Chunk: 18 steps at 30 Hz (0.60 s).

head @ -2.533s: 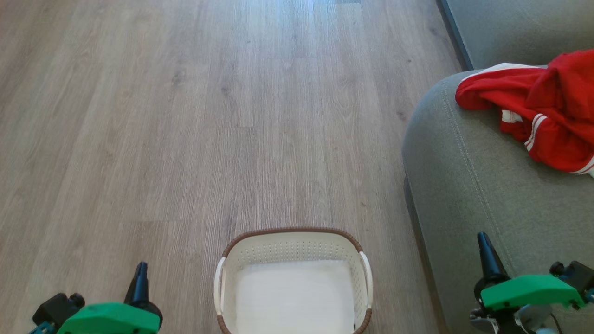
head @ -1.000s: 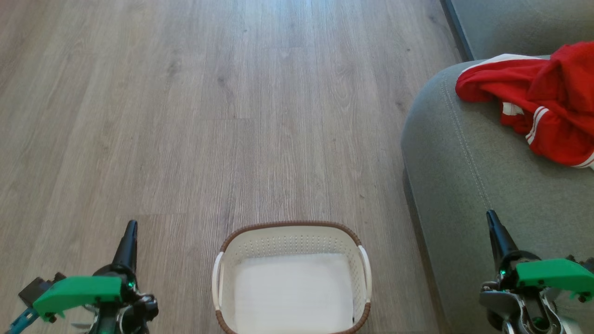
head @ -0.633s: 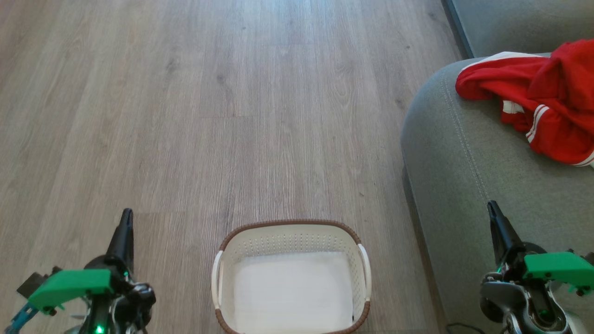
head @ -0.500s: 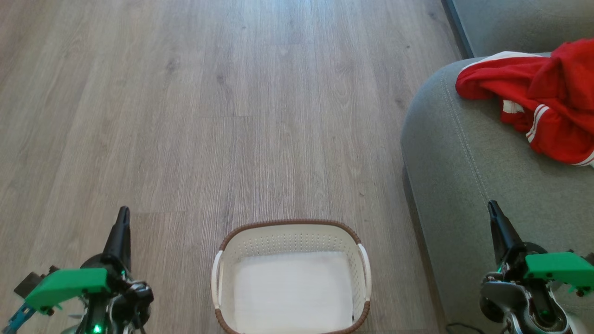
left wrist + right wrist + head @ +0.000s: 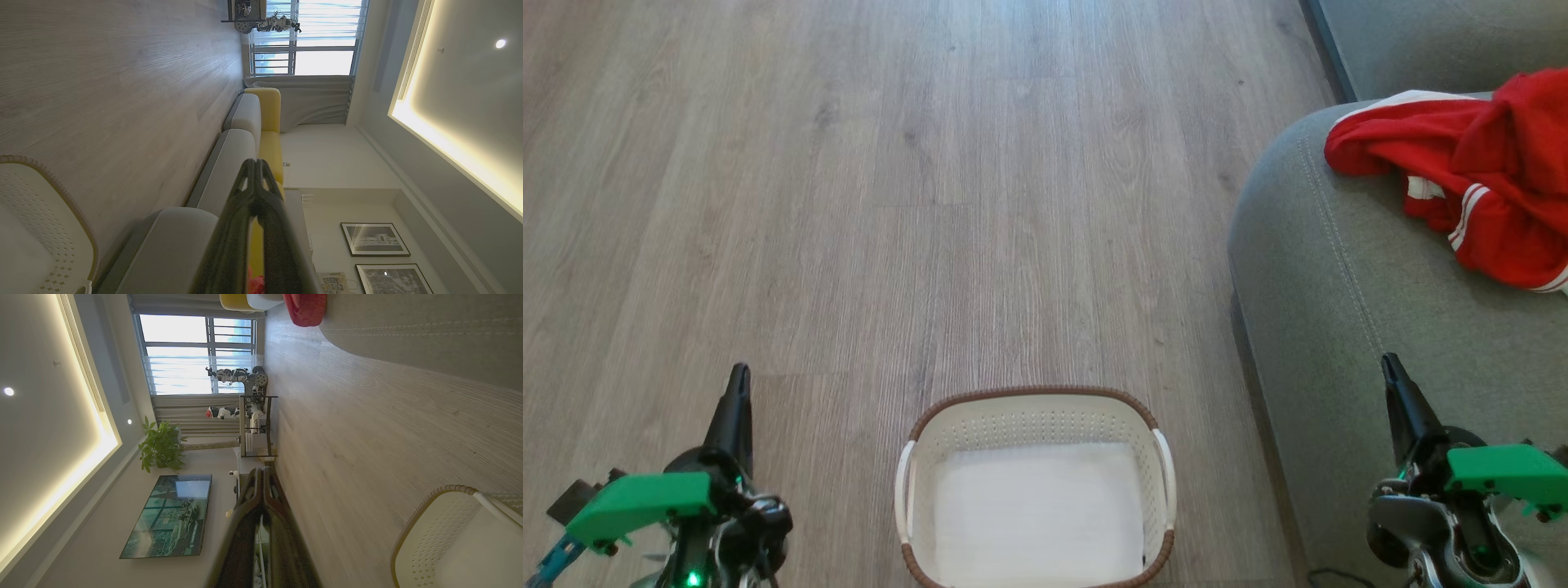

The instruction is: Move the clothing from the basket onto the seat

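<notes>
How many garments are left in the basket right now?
0. The basket shows a bare white floor; the red clothing lies heaped on the seat. The basket's near end is out of frame.

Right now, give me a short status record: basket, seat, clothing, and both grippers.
basket: white perforated plastic basket with brown rim, on wooden floor, no clothing visible inside
seat: grey-green upholstered fabric cushion, to the basket's right
clothing: red garments with white stripes, heaped on that cushion
left: left gripper shut, empty
right: right gripper shut, empty, by the cushion's edge
</notes>
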### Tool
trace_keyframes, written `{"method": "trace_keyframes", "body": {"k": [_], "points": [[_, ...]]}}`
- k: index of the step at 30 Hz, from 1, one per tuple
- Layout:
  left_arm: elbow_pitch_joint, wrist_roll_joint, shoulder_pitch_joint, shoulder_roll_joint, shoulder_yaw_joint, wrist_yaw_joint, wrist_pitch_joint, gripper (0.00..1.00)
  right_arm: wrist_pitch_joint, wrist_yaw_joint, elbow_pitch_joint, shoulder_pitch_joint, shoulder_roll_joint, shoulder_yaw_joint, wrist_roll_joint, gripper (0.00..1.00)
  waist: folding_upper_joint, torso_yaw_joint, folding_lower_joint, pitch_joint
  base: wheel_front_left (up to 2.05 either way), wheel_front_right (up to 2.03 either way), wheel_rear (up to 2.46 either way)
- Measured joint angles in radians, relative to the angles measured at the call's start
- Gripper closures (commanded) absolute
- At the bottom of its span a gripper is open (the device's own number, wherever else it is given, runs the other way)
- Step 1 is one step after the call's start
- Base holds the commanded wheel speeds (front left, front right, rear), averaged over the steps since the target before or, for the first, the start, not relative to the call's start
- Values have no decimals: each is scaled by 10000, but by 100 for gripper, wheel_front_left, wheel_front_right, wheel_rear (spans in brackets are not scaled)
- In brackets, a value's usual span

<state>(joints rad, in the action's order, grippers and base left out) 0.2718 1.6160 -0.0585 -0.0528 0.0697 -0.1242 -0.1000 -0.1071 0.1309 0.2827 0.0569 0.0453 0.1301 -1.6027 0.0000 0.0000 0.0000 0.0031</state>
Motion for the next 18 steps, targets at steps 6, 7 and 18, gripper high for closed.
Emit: {"method": "trace_keyframes", "body": {"k": [6, 7, 18], "points": [[0, 0, 0, 4, 8, 0, 0, 100, 0, 0, 0, 0, 0, 0, 0, 100, 0, 0, 0, 0, 0, 0, 0], [0, -2, 0, 4, 8, 0, -2, 100, 0, 0, 0, 0, 0, 0, 0, 100, 0, 0, 0, 0, 0, 0, 0], [0, -2, 0, 12, 23, 0, -13, 100, 0, 0, 0, 0, 0, 2, 0, 100, 0, 0, 0, -1, 0, 0, 0]]}}
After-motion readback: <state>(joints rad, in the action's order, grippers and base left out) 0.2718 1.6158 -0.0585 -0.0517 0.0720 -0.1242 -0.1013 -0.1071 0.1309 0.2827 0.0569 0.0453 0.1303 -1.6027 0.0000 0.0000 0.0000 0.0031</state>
